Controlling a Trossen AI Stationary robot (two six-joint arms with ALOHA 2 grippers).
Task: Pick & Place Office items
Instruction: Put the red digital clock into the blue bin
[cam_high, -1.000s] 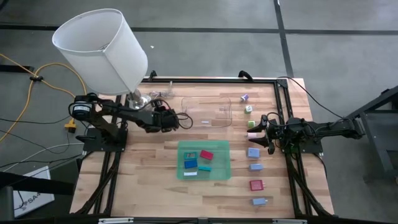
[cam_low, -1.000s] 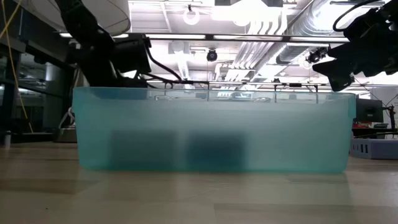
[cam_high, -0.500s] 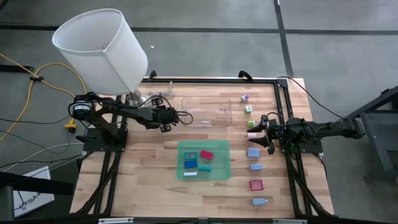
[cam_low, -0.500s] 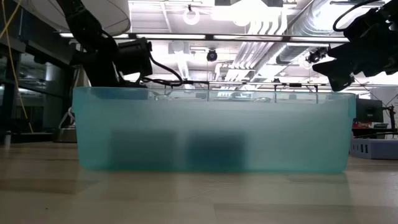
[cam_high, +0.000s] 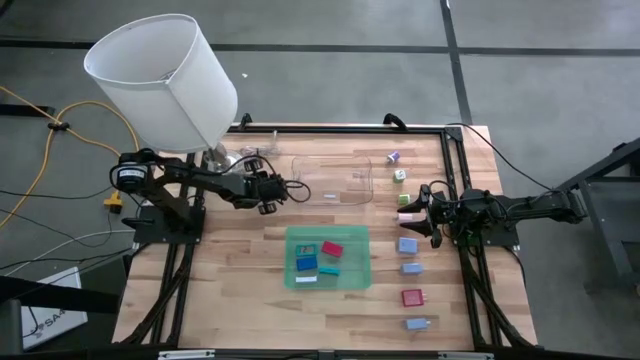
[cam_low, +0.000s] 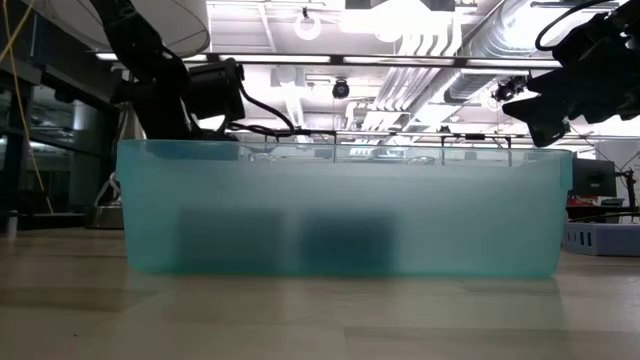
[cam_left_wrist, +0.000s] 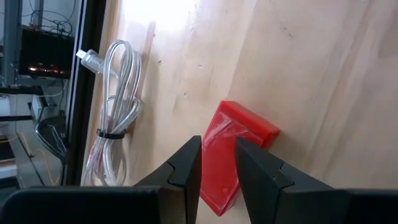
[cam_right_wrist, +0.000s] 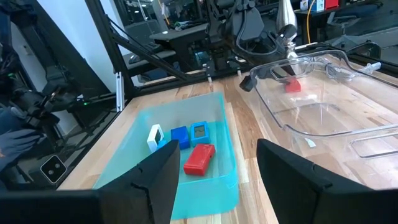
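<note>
The left end effector (cam_left_wrist: 216, 163) is clamped on a small flat red block (cam_left_wrist: 231, 154), its two dark fingers (cam_left_wrist: 186, 163) pinching the block from either side above the wooden bench (cam_high: 230, 270). In the high view this left end effector (cam_high: 290, 187) hangs at the left edge of the clear plastic tray (cam_high: 333, 180), near the back of the bench. A coiled clear cable (cam_left_wrist: 117, 137) lies on the bench near the black frame rail, beyond the held block.

The right end effector (cam_high: 420, 212) waits over the right side of the bench with its fingers apart and nothing between them. Just beside it lies a column of office items: a green block (cam_high: 405, 200), a pale blue block (cam_high: 407, 245), another pale blue block (cam_high: 410, 268), a red block (cam_high: 412, 297) and one more pale blue block (cam_high: 418, 324). Farther back sit a purple cube (cam_high: 394, 157) and a white-and-green cube (cam_high: 399, 175).

The green translucent tray (cam_high: 361, 277) stands in the middle of the bench. It holds a red block (cam_right_wrist: 199, 158), two blue blocks (cam_right_wrist: 199, 132), a teal block (cam_high: 329, 269) and a white block (cam_right_wrist: 153, 137). A large white lampshade (cam_high: 160, 80) stands at the bench's back left corner.
</note>
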